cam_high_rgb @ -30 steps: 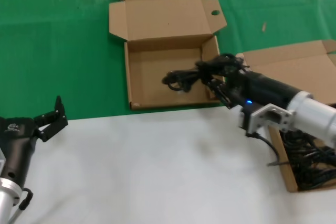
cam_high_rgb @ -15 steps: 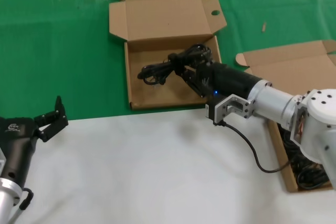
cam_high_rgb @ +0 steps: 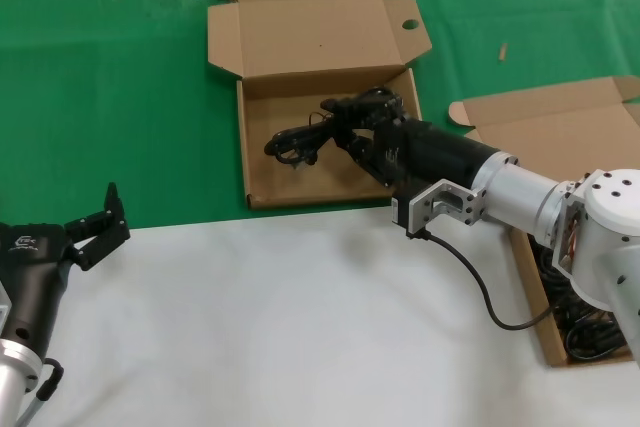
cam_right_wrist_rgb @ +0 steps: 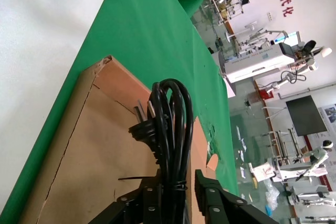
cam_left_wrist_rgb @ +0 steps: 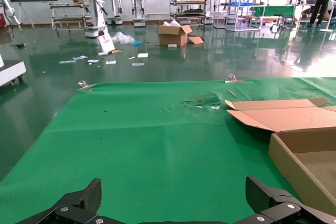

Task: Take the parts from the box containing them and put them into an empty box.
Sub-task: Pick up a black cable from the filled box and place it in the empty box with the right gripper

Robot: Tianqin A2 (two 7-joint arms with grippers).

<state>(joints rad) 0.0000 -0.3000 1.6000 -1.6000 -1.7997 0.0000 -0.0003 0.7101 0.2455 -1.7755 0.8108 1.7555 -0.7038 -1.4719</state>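
Note:
A coiled black power cord [cam_high_rgb: 305, 137] [cam_right_wrist_rgb: 168, 124] hangs low inside the empty box [cam_high_rgb: 300, 185] [cam_right_wrist_rgb: 89, 145], whose lid flap has a round hole [cam_high_rgb: 410, 24]. My right gripper [cam_high_rgb: 362, 137] [cam_right_wrist_rgb: 178, 182] reaches into that box. Its fingers stand apart around the bundle, which rests against one finger with a gap to the other. The box containing the parts [cam_high_rgb: 545, 332] sits at the right edge, with more black cords [cam_high_rgb: 600, 322] inside, partly hidden by my right arm. My left gripper [cam_high_rgb: 95, 222] [cam_left_wrist_rgb: 173, 198] is parked open at the near left.
The empty box lies on a green mat [cam_high_rgb: 120, 97]; a white surface [cam_high_rgb: 280, 327] covers the near side. The right box's open lid [cam_high_rgb: 560, 132] lies behind my right arm. The empty box's wall [cam_left_wrist_rgb: 302, 166] shows in the left wrist view.
My right arm carried the cord leftward from the box's right wall to over its middle. In the last half second it barely moved, and the cord settled slightly lower.

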